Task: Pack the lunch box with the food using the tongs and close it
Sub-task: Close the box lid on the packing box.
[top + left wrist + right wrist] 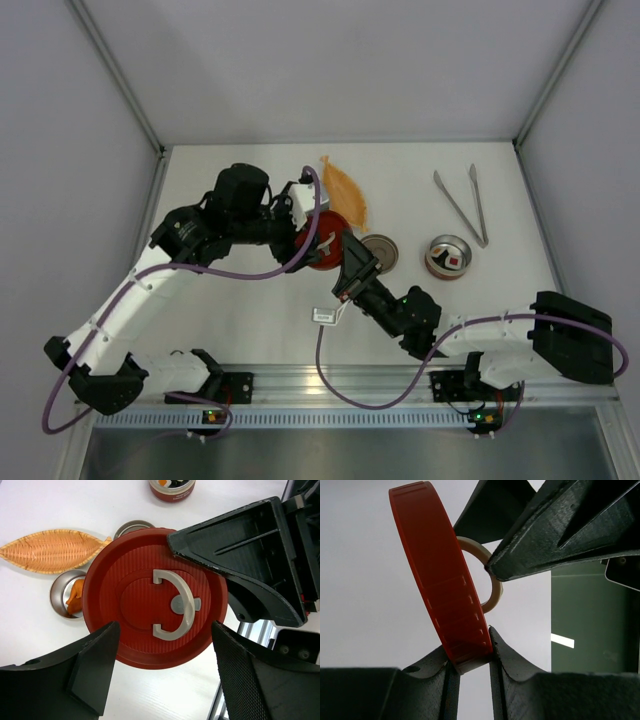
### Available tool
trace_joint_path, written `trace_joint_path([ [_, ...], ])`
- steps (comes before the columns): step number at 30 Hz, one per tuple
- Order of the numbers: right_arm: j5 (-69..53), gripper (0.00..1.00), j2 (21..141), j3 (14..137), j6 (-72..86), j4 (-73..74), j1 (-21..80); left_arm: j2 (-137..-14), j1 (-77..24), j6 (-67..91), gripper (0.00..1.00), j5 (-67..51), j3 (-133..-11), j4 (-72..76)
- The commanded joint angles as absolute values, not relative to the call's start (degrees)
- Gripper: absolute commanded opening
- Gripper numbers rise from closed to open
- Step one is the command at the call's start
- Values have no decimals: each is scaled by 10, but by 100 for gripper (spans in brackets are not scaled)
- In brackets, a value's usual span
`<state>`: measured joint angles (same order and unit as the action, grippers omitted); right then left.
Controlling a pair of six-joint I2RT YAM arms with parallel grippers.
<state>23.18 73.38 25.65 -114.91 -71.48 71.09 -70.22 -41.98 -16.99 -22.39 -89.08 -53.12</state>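
My right gripper (470,655) is shut on the rim of the lunch box's red lid (437,580), holding it edge-on. In the left wrist view the lid (150,630) faces the camera with its pale handle (175,605). My left gripper (164,635) is open, one finger on either side of the lid's near edge, touching nothing. The red lunch box (447,257) stands on the right with food in it. Orange-brown food (75,592) lies in a small steel cup (57,587) partly hidden by the lid. The tongs (460,205) lie at the back right, untouched.
An orange woven leaf-shaped dish (343,192) lies at the back behind the lid. A flat round metal piece sits just right of the lid. A small white tag (323,315) hangs near the right arm's cable. Grey walls enclose the white table (240,310).
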Motion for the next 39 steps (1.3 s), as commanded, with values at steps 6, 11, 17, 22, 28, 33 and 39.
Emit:
trace_joint_path([
  [6, 244, 0, 730, 279, -1213, -729, 722, -708, -428, -186, 65, -184, -883, -496],
  [11, 244, 0, 724, 275, -1212, -731, 727, -708, -428, -187, 48, -174, -881, -492],
  [17, 250, 0, 722, 275, -1210, -727, 727, -704, -428, -188, 36, -209, -882, -494],
  [22, 282, 0, 720, 292, -1201, -695, 727, -699, -428, -190, 10, -243, -885, -500],
  [28, 368, 68, 681, 339, -1122, -585, 727, -693, -428, -206, 0, -245, -879, -509],
  [33, 401, 100, 568, 369, -924, -230, 721, -683, -427, -225, 0, -257, -876, -508],
  [39, 325, 99, 437, 494, -639, 195, 719, -680, -426, -250, 0, -286, -854, -505],
])
